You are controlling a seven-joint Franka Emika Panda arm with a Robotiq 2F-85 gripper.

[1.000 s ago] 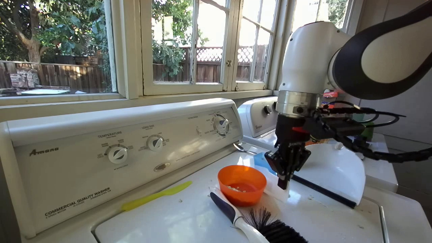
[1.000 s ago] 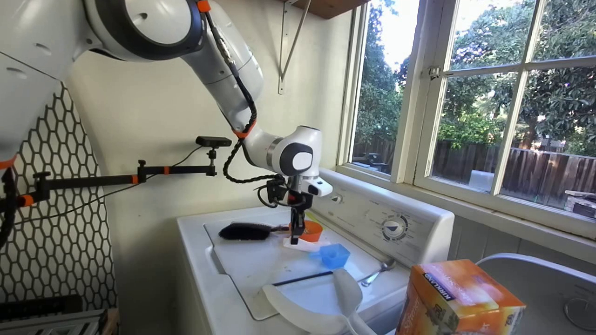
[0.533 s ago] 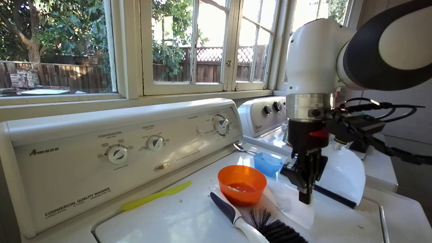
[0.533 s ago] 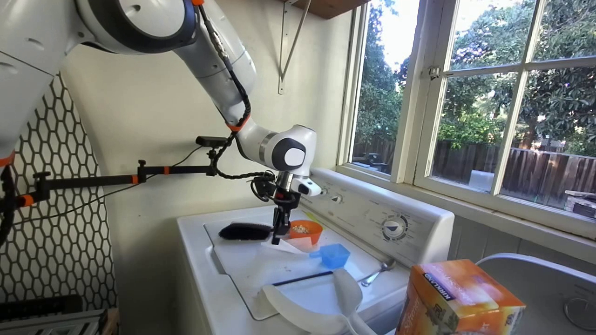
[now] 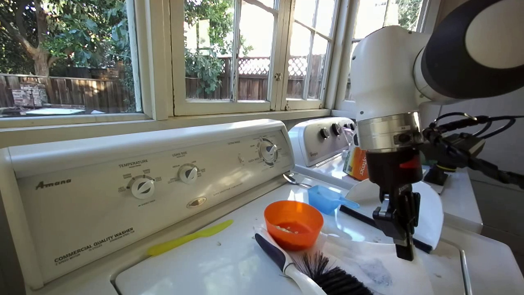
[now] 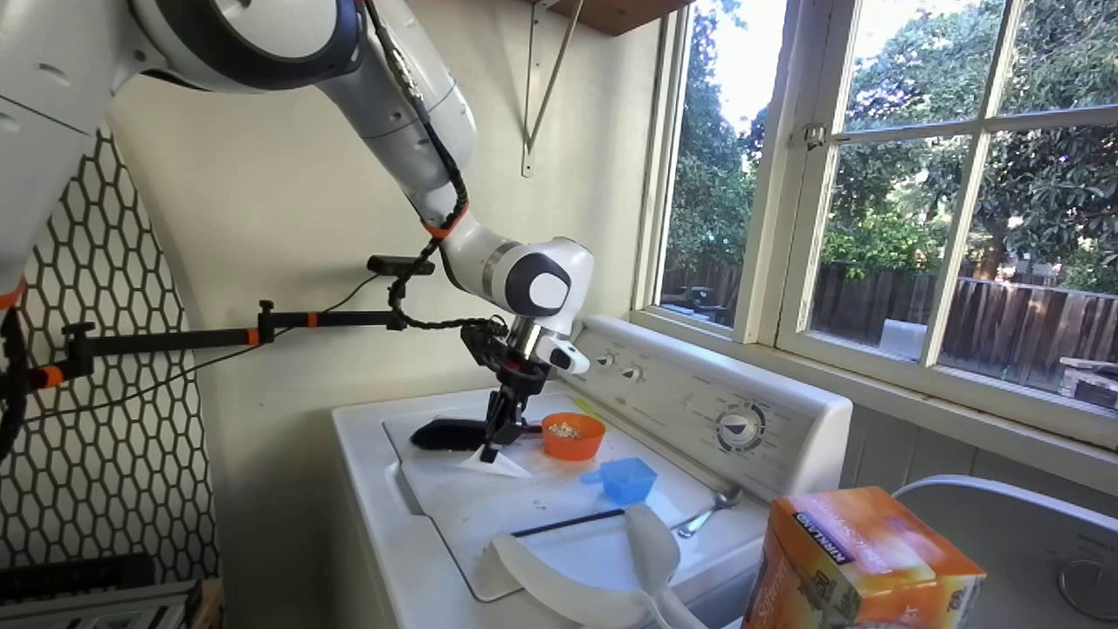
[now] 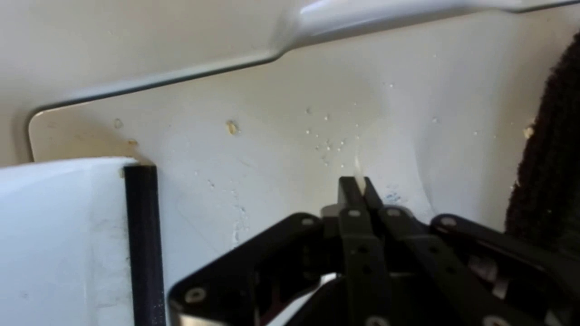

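One thin white sheet [image 5: 356,255] is pinched at its edge by the gripper [image 7: 360,183], whose two fingertips are pressed together with only that fold between them. The rest is slanted away above or onto the washer lid [image 7: 272,99]; how much is rested there cannot be told for certain, white being set on white. Scattered crumbs [image 7: 328,145] are seen near the fingertips, and past them the lid is bounded by its stepped edge. On one side, one brush [image 5: 339,280] is laid close by; on the other, one dustpan [image 7: 50,244] is placed, its single black lip turned toward the gripper across a strip of lid. One orange bowl [image 5: 294,241] is set beside the brush handle, near one blue scoop [image 6: 627,480]. Farther off, one spoon [image 6: 712,511] and one yellow knife [image 5: 190,237] are laid by the control panel [image 5: 221,168], where three dials are counted. One orange box [image 6: 865,559] is stood beyond the dustpan.
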